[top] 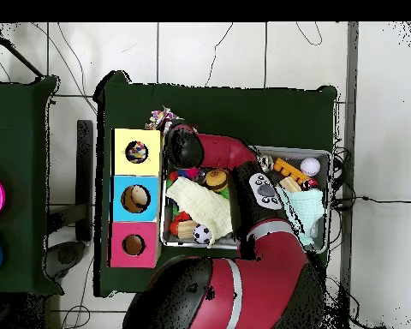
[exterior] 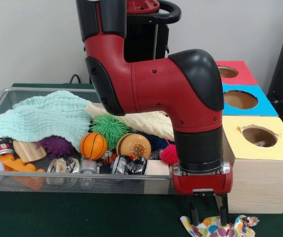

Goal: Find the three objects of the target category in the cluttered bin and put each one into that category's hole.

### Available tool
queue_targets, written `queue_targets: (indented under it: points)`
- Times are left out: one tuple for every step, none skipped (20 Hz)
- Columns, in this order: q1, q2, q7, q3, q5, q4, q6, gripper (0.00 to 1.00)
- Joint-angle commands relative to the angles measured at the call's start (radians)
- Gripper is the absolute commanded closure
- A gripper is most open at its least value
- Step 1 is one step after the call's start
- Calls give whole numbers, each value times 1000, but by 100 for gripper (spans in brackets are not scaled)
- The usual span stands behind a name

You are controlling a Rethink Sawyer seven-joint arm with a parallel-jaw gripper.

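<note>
A white polka-dot cloth (exterior: 215, 228) lies crumpled on the green table outside the bin (exterior: 82, 174), in front of the yellow-topped box. It also shows in the overhead view (top: 162, 117). My gripper (exterior: 209, 213) points down at a tilt over it, fingers apart, tips straddling the cloth's top. The yellow box's hole (exterior: 259, 136) is just up and right of the gripper. In the overhead view a dotted cloth shows inside that hole (top: 137, 152). No other dotted cloth shows in the bin.
The bin holds a mint green waffle cloth (exterior: 42, 118), a cream knitted cloth (exterior: 136, 121), an orange ball (exterior: 93, 145), spiky balls, cans and toys. The blue-topped box (exterior: 240, 99) and red-topped box (exterior: 226, 72) stand behind the yellow one.
</note>
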Motion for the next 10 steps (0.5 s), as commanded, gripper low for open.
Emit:
queue_targets:
  points:
    - [-6, -16, -3, 67, -62, 25, -13, 0]
    - [-6, -14, -2, 68, -62, 26, -16, 0]
    - [-6, -8, -2, 67, -63, 20, -18, 0]
    - [-6, -1, -2, 68, -65, 17, -25, 0]
    - [-3, 2, -2, 65, -67, 14, -28, 0]
    - [0, 5, -1, 61, -69, 10, -32, 0]
    - [3, 9, -1, 57, -72, 7, -35, 0]
    - [6, 12, 0, 53, -74, 4, -39, 0]
    - [7, 21, 2, 52, -78, 3, -51, 0]
    - [4, 33, -1, 57, -80, -1, -57, 0]
